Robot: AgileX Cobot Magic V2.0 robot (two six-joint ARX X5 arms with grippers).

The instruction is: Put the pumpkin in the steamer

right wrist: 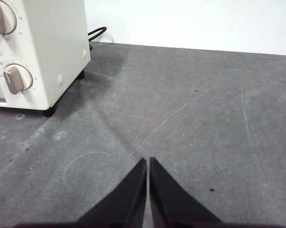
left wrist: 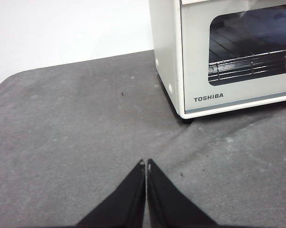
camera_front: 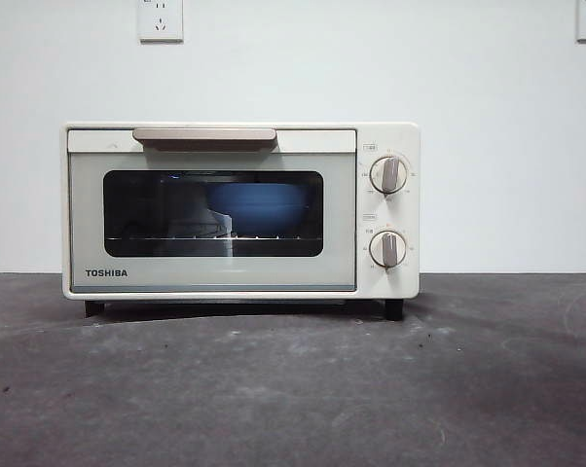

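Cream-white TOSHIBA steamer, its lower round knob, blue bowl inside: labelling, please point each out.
Steamer (camera_front: 213, 275), front view, door's lower panel.
Lower round knob (camera_front: 387, 249), front view, knob centre.
Blue bowl (camera_front: 257, 204), front view, bowl's side through window.

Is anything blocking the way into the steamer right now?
Yes. The steamer's door is shut, and a blue bowl shows through its window. No pumpkin is visible. Left tool and right tool are shut, holding nothing.

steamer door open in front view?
No. The steamer door sits flush and closed, with a blue bowl visible behind its glass window.
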